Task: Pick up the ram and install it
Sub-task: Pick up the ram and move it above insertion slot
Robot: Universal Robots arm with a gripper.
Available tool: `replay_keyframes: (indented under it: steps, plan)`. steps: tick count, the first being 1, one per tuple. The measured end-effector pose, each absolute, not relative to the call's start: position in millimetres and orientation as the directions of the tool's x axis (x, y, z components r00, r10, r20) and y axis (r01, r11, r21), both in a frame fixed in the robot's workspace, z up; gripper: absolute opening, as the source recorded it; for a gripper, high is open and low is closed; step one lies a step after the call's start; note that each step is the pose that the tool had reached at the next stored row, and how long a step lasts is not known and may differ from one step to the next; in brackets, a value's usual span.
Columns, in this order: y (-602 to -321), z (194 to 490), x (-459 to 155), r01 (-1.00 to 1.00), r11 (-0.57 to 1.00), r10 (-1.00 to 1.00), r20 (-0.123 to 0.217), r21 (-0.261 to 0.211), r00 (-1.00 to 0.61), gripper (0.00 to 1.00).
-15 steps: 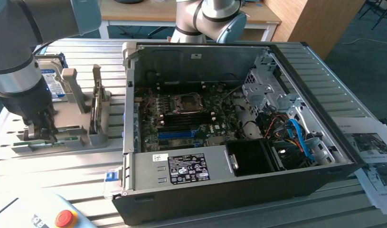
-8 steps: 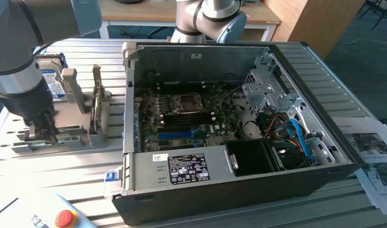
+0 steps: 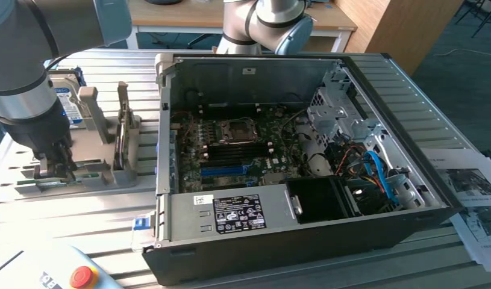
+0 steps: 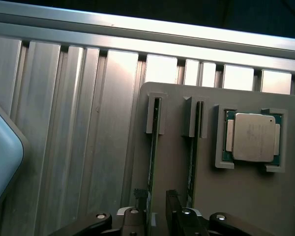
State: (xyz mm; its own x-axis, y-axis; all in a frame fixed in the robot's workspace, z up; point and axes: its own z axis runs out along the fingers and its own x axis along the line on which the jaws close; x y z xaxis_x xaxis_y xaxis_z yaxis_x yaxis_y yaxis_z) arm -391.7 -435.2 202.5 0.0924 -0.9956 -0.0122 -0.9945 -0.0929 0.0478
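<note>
RAM (image 4: 151,162) half-hidden in slot (image 4: 161,118), HDD (image 3: 67,101) partly behind arm (image 3: 20,66) — papers (image 3: 473,186) cropped

My exterior camera sits high and off the arm (image 3: 20,72), looking steeply down across the slatted aluminium table (image 3: 60,223). It stands back far enough to take in the whole open computer case (image 3: 309,241), whose power supply (image 3: 229,214) end lies nearest the lens. The grey parts holder (image 3: 96,174) is at the exterior view's left. My wrist camera faces straight down and sits very near (close enough that the gripper (image 4: 154,216) intrudes on its own picture) over that same holder, with a processor (image 4: 253,136) seated in it. Both views share the holder and the table slats beside it.
</note>
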Motion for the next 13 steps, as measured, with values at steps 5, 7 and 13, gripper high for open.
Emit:
replay_keyframes:
  steps: [5, 7, 13]
  plan:
    - [-434.5, 202.3, -391.4, -0.995, -0.093, -0.996, -0.012, 0.048, 0.093, 0.3]
    - [-433.9, 202.2, -391.5, -0.995, -0.093, -0.996, -0.012, 0.048, 0.093, 0.3]
    - [-433.5, 202.1, -391.5, -0.995, -0.093, -0.996, -0.012, 0.048, 0.093, 0.3]
